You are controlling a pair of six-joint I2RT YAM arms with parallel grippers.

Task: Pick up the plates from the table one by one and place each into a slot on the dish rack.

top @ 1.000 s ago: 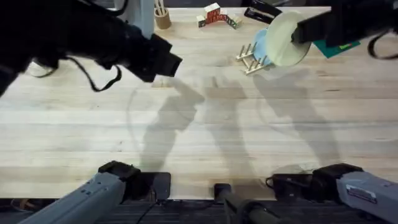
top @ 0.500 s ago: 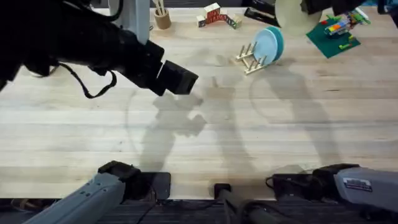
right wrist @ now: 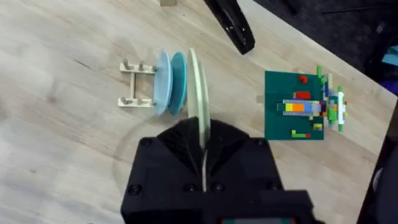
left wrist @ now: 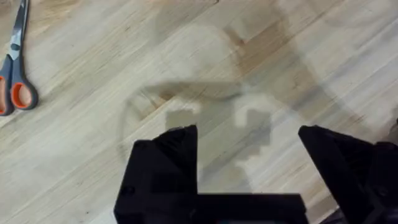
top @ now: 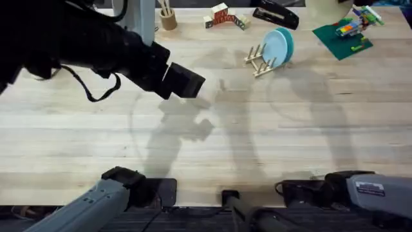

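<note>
Over the bare back-middle part of the counter (top: 257, 148), the left hand (left wrist: 247, 140) hangs with its fingers spread wide and nothing between them. Scissors (left wrist: 15, 81) lie on the wood off to its side. To the right, the rack (top: 259, 59) stands with the blue plates (top: 278, 45) upright between its pegs. Behind it and to the right, the right hand (right wrist: 202, 149) grips the cream plate (right wrist: 198, 115) on edge. Beyond lie a black stapler (top: 275, 14) and a green brick board (top: 343, 33).
</note>
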